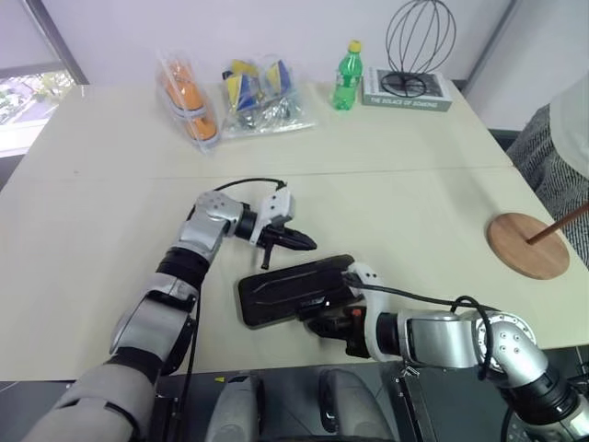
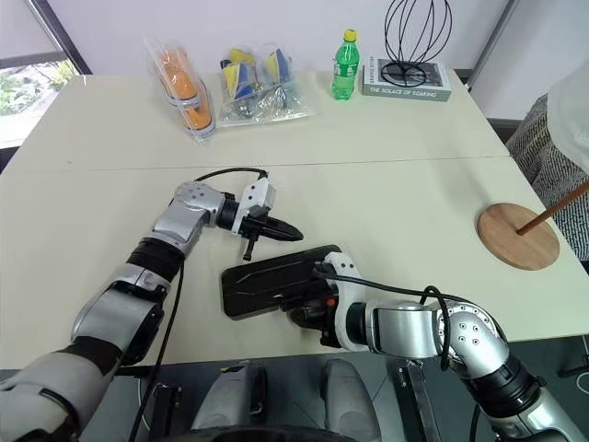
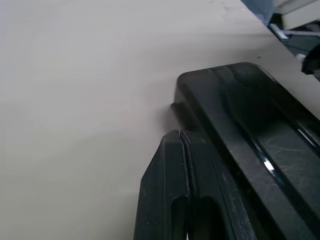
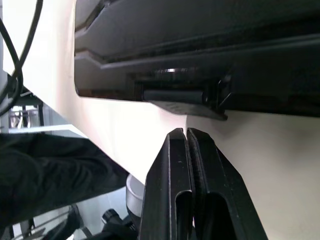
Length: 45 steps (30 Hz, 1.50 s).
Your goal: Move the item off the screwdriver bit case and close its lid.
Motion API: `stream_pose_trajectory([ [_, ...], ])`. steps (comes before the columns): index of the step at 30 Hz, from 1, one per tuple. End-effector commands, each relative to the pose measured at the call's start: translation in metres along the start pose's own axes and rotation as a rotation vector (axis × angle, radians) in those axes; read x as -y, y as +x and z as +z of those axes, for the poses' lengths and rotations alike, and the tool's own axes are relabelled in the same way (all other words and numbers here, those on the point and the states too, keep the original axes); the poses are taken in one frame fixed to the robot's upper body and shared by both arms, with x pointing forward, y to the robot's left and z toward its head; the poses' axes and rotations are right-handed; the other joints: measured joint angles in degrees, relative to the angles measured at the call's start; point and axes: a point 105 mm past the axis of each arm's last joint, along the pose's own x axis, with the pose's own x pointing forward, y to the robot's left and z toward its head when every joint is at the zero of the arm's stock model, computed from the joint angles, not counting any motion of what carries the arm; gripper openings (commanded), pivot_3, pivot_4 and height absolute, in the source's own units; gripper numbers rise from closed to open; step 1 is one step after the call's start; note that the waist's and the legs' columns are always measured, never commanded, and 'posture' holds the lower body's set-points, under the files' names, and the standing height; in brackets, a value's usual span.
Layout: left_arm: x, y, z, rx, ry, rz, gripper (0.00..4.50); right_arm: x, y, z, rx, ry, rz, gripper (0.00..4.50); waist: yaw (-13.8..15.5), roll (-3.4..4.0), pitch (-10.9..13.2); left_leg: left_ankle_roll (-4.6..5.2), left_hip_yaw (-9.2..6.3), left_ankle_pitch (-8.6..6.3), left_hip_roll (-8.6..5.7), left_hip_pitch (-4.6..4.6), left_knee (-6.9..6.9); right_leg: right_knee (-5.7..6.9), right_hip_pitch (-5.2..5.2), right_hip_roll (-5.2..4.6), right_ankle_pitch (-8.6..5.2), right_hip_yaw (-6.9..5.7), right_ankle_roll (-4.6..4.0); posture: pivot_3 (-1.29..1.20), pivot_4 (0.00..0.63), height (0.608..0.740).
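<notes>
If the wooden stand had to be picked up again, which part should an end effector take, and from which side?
Probably the thin slanted rod just above the round base, approached from the table's open centre. The base lies flat, giving two fingers little to pinch, while the rod rises clear of it and leans toward the table's right edge.

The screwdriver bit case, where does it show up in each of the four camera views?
Left eye: screwdriver bit case low centre, on the table.
Right eye: low centre, left of the right gripper.
Left wrist: right side, beyond the shut left gripper.
Right wrist: across the top, above the shut right gripper.
Shared landmark: the case's black ridged lid.
</notes>
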Motion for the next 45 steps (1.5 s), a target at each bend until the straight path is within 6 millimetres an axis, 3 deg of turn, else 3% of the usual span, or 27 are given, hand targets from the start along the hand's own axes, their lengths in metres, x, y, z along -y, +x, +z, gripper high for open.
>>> stream_pose_trajectory([
  [1, 0.005, -0.001, 0.001, -0.022, 0.053, -0.023, 0.00, -0.011, 0.000, 0.000, 0.006, -0.005, 0.037, 0.07, 0.00, 0.00, 0.00, 0.00, 0.00, 0.00, 0.00, 0.00, 0.00, 0.00, 0.00, 0.00, 0.00, 0.00, 0.00, 0.00, 0.150, 0.740],
  [22, 0.012, 0.003, -0.002, -0.044, 0.065, -0.055, 0.00, -0.023, 0.010, 0.004, 0.021, -0.027, 0.054, 0.07, 0.06, 0.00, 0.00, 0.00, -0.01, 0.00, 0.00, 0.00, 0.01, 0.00, 0.00, 0.00, 0.00, 0.00, 0.00, 0.00, 0.150, 0.740],
  [36, 0.016, 0.004, -0.002, -0.045, 0.073, -0.068, 0.00, -0.002, 0.016, 0.000, 0.021, -0.074, -0.031, 0.07, 0.07, 0.01, -0.01, 0.00, 0.00, 0.00, 0.00, 0.00, 0.02, 0.00, 0.01, 0.00, 0.00, 0.00, 0.00, 0.00, 0.150, 0.740],
  [45, 0.020, 0.005, -0.004, -0.043, 0.068, -0.071, 0.00, 0.008, 0.013, 0.012, 0.055, -0.160, -0.087, 0.07, 0.06, 0.01, -0.05, 0.00, -0.01, 0.00, 0.00, 0.01, 0.02, 0.00, 0.02, 0.00, 0.00, 0.00, 0.00, 0.00, 0.150, 0.740],
])
